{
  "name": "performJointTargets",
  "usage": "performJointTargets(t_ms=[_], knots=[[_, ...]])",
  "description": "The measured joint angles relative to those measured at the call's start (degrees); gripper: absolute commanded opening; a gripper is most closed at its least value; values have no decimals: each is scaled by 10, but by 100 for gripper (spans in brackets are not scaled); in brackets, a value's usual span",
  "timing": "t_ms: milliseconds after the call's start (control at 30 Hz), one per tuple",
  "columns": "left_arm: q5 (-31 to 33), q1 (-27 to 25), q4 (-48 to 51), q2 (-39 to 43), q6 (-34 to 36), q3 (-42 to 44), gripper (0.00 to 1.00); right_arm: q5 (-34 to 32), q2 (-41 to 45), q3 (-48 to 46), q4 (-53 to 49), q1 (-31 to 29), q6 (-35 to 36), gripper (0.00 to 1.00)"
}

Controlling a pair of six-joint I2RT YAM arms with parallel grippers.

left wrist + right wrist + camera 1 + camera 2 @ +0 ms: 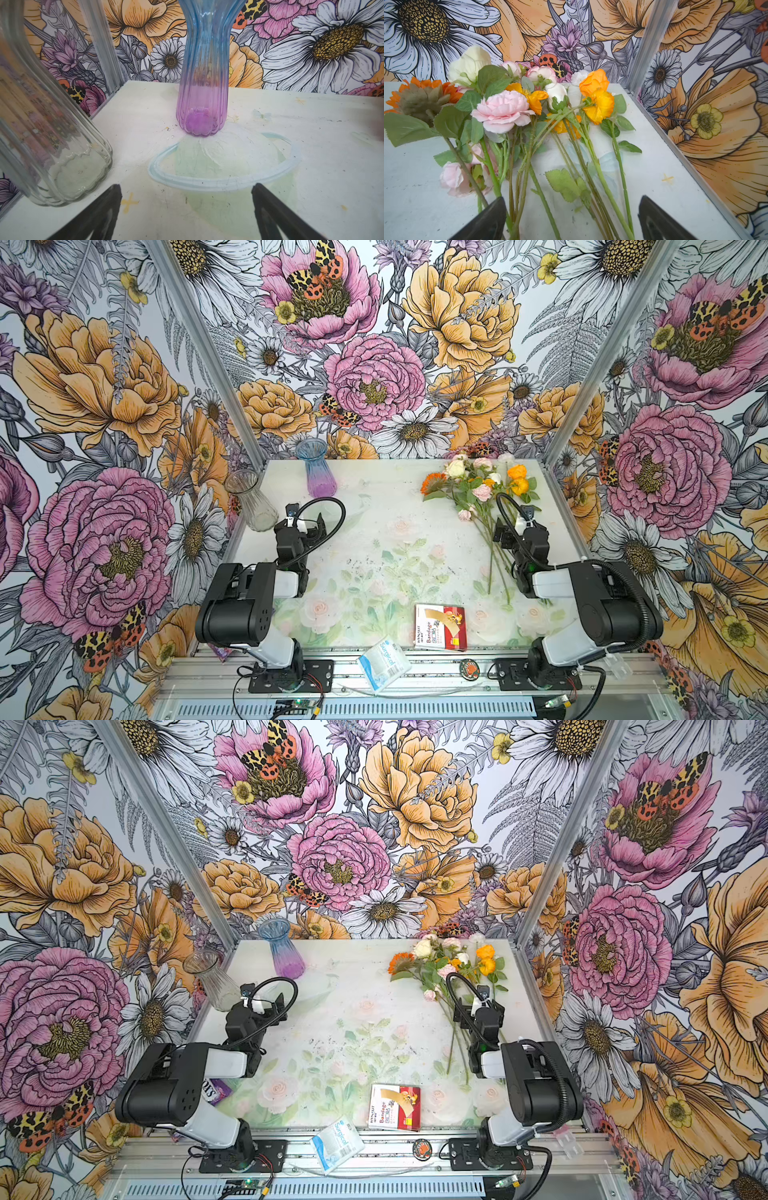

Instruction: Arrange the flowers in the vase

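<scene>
- At ten o'clock a clear vase (253, 506), at eleven a blue-purple vase (320, 477), at six a bandage box (440, 626).
- The flowers (482, 492) lie flat at one o'clock: pink, orange and cream heads.
- The left gripper (186, 187) and right gripper (572, 198) gape empty.

Flowers (529, 128) lying on white table (654, 166), stems between spread right gripper (571, 220) fingertips (488, 220)
</scene>
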State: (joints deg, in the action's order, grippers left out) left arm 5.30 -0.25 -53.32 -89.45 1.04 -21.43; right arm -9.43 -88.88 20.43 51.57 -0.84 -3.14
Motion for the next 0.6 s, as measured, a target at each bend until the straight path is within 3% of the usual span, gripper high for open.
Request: performJointTargets(t_ms=[600], knots=[[-17, 12, 0, 0, -1, 0, 99, 0, 0, 0, 0, 0, 0, 99]])
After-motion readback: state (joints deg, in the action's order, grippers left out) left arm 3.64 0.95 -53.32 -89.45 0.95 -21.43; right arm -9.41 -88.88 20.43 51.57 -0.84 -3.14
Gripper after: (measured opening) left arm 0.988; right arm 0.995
